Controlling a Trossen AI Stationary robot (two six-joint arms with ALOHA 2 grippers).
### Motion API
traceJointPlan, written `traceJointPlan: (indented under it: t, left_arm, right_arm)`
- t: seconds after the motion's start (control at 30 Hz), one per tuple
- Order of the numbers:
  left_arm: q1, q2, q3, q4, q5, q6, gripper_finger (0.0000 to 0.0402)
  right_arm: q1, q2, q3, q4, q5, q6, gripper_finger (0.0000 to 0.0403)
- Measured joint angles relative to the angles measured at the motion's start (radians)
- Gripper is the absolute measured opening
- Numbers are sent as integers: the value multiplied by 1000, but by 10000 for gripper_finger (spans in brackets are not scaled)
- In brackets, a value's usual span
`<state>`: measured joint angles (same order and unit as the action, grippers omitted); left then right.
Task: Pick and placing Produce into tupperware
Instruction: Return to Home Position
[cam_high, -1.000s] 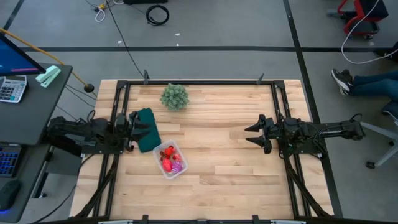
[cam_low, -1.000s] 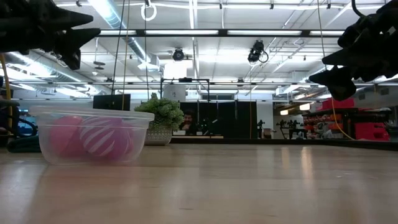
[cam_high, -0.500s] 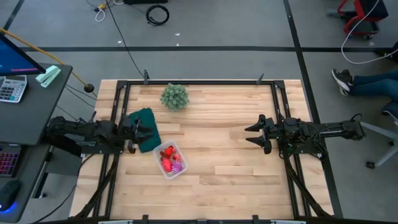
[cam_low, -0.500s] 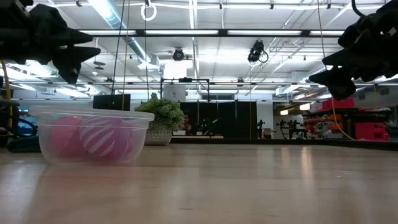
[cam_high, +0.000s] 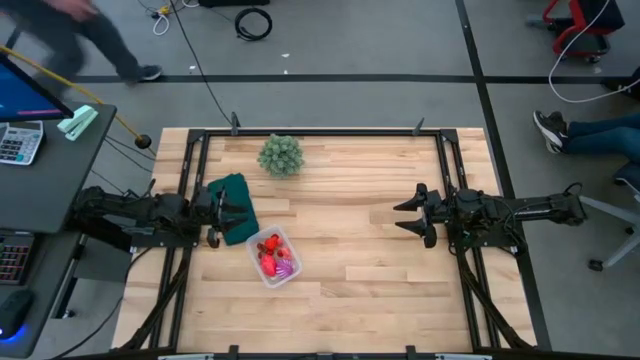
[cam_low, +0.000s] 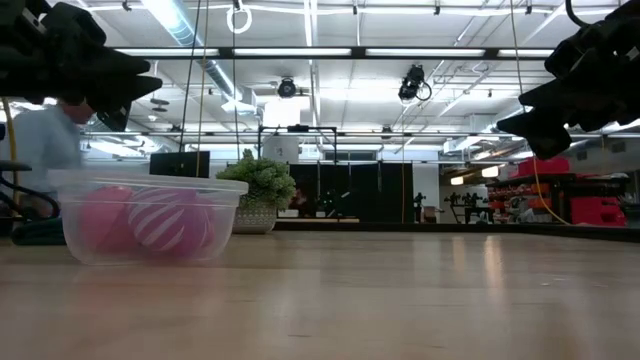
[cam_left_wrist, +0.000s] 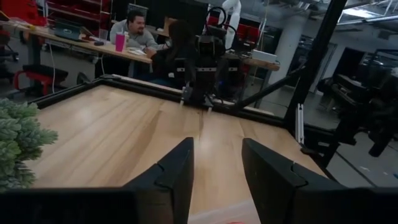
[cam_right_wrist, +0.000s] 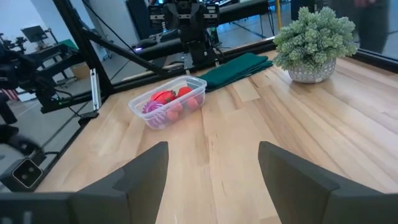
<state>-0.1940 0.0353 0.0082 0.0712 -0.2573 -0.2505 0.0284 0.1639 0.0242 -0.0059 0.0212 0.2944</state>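
Observation:
The clear tupperware (cam_high: 272, 257) stands on the table left of centre, with red, pink and purple produce (cam_right_wrist: 166, 99) inside it. In the low view the tupperware (cam_low: 145, 215) shows pink pieces through its wall. My left gripper (cam_high: 240, 211) hovers open above the table's left side, over the dark green cloth (cam_high: 236, 196), pointing level toward the right. My right gripper (cam_high: 405, 214) hovers open at the table's right side, pointing toward the left. Both grippers hold nothing; my left gripper's fingers (cam_left_wrist: 214, 171) and my right gripper's fingers (cam_right_wrist: 211, 165) frame bare wood.
A bushy pale-green plant in a pot (cam_high: 281, 155) stands at the far side, left of centre. The dark frame rails (cam_high: 190, 180) run along the table's edges. Bare wood (cam_high: 350, 250) lies between the two grippers. A person (cam_high: 90, 30) walks past beyond the far left corner.
My left gripper has sunk slightly and tipped toward level, staying over the green cloth. A person has come into view beyond the table's far left.

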Motion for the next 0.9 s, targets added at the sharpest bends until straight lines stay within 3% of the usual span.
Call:
traceJointPlan:
  t: [0.9]
  left_arm:
    - [0, 3, -1, 20, -1, -8, 148]
  right_arm:
    - [0, 0, 0, 0, 0, 0, 258]
